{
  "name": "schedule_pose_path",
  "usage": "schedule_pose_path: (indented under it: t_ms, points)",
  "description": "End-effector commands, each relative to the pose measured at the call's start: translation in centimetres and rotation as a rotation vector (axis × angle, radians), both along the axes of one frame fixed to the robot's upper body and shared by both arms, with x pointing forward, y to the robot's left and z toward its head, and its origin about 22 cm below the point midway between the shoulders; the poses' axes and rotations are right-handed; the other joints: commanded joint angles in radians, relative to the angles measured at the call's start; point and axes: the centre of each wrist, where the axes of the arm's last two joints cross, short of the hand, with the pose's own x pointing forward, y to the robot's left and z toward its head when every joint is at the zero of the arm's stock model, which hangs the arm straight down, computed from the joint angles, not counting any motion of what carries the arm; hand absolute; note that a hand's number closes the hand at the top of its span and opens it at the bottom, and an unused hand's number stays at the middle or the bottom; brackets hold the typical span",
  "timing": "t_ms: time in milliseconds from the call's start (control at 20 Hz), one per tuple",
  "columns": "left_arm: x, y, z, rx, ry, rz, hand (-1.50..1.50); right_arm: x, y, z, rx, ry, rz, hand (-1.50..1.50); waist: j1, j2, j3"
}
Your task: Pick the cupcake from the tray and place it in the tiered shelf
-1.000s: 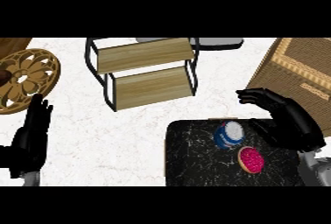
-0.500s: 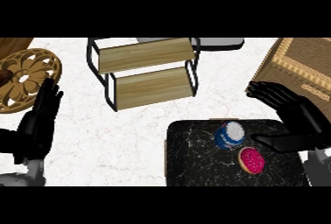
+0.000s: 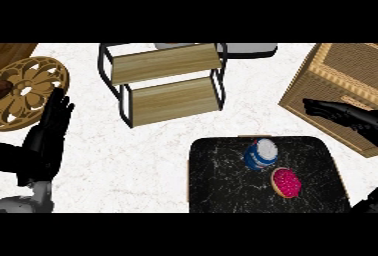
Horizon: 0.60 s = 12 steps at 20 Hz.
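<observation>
Two items sit on the black marbled tray (image 3: 221, 185), nearest: pink-frosted cupcake (image 3: 286, 182) at right, with a blue-and-white striped cup (image 3: 260, 154) just beside it. Right hand (image 3: 347, 116) has pulled back from over the tray toward the woven wicker basket (image 3: 336, 80), fingers relaxed, holding nothing. Left hand (image 3: 46, 137) rests open at the left edge of the white marble bench (image 3: 133, 165). Farther: two-tier wood-and-black-frame shelf (image 3: 166, 82), carved round wooden plate (image 3: 26, 90).

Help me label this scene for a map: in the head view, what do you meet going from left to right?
Wooden wheel-shaped piece → left hand → tiered shelf → cupcake → pink-topped pastry → right hand.
</observation>
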Motion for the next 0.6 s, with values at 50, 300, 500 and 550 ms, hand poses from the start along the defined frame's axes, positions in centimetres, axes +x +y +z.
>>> schedule_pose_path:
  t_ms: [50, 300, 500, 550]
  points:
    - [0.4, 0.2, 0.2, 0.008, 0.005, 0.003, 0.0, -2.1, 2.2, 4.6, -0.375, -0.154, 0.09, -1.5, -0.013, -0.005, -0.001]
    - [0.3, -1.1, 0.0, -0.004, -0.001, -0.001, 0.0, -4.5, 5.1, 5.0, -0.656, -0.261, 0.028, -1.5, -0.005, -0.001, 0.0]
    - [-0.6, -0.7, 0.4, -0.004, 0.005, -0.029, 0.0, -6.9, 7.9, 4.7, -0.763, -0.236, -0.034, -1.5, 0.01, -0.001, 0.0]
    - [0.6, -0.6, 1.5, 0.002, -0.01, -0.01, 0.0, -6.8, 8.5, 3.3, -0.769, -0.223, -0.025, -1.5, 0.012, 0.003, 0.0]
